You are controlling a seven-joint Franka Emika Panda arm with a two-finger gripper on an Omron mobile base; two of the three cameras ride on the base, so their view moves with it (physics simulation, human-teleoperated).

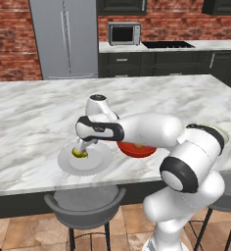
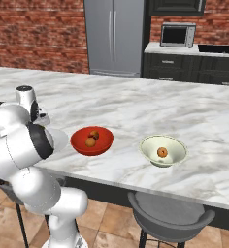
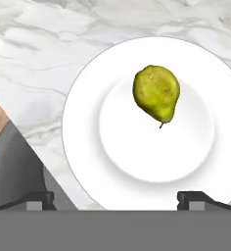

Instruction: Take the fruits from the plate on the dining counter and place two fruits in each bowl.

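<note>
While two orange fruits (image 2: 91, 139) sit in the red bowl (image 2: 91, 141), the wide-open gripper (image 1: 80, 148) hangs over the green pear (image 3: 156, 93) on the white plate (image 3: 88, 147).

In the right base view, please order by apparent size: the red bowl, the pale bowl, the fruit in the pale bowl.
1-2. Pale bowl and red bowl: they look nearly alike, so I do not rank them.
3. Orange fruit inside the pale bowl, clearly smallest.
</note>
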